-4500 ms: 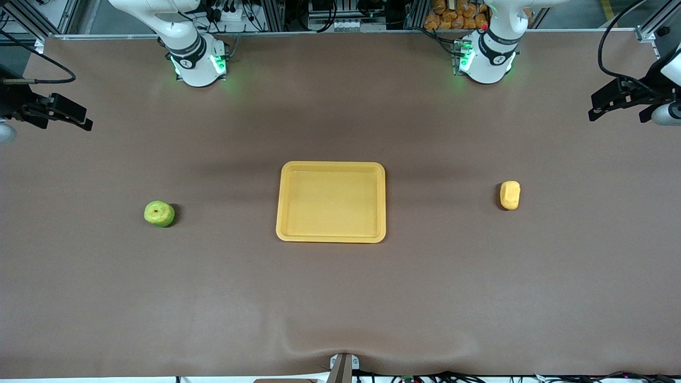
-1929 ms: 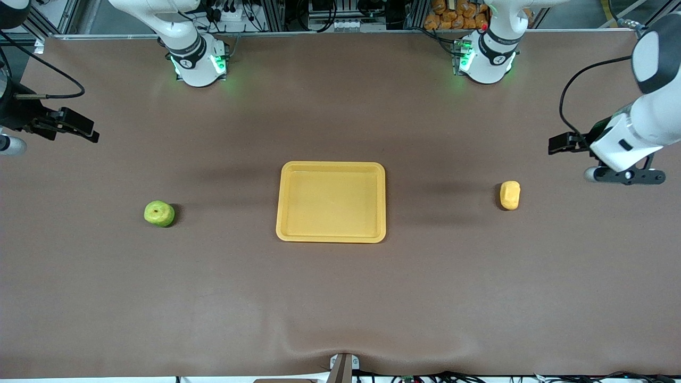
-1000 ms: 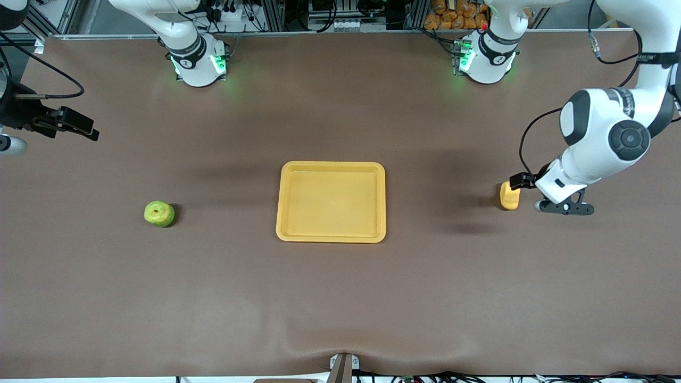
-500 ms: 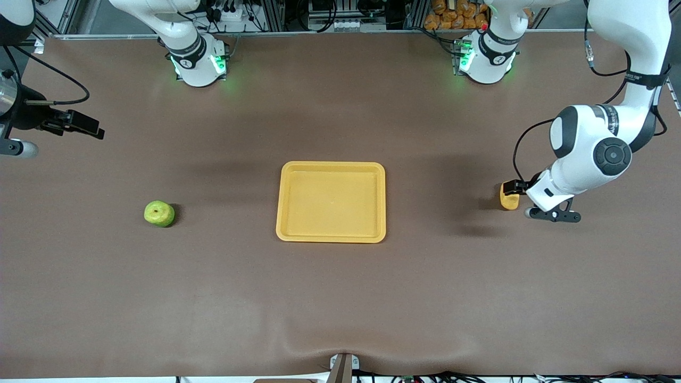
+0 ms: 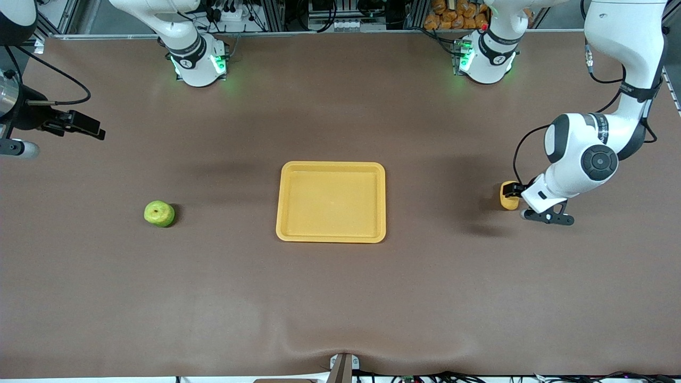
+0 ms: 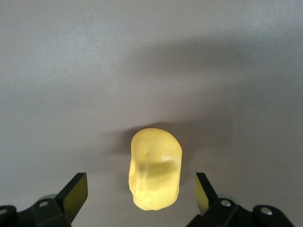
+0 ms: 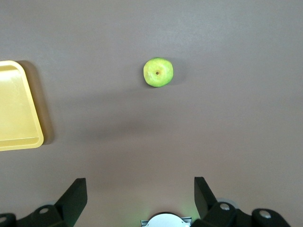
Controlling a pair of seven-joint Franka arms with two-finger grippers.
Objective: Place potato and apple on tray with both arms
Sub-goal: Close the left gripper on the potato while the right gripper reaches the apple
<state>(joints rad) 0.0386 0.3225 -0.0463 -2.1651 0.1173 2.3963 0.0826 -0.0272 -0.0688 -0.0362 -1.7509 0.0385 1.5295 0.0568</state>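
The potato (image 5: pixel 508 197) lies on the table toward the left arm's end. My left gripper (image 5: pixel 517 190) is low over it and open; in the left wrist view the potato (image 6: pixel 155 168) sits between the two spread fingers (image 6: pixel 73 195), apart from both. The apple (image 5: pixel 159 214) lies toward the right arm's end. My right gripper (image 5: pixel 91 129) is open and empty, high over the table edge at that end; its wrist view shows the apple (image 7: pixel 158 72) well away from it. The tray (image 5: pixel 331 236) sits empty mid-table, and its corner shows in the right wrist view (image 7: pixel 21 139).
The two arm bases (image 5: pixel 198 64) (image 5: pixel 485 59) stand along the table's back edge. A brown mat covers the whole table, with a slight wrinkle (image 5: pixel 340 346) at the edge nearest the front camera.
My left arm has swung in from the table's end and come down over the potato. My right gripper has shifted only slightly. The potato, apple and tray have not moved.
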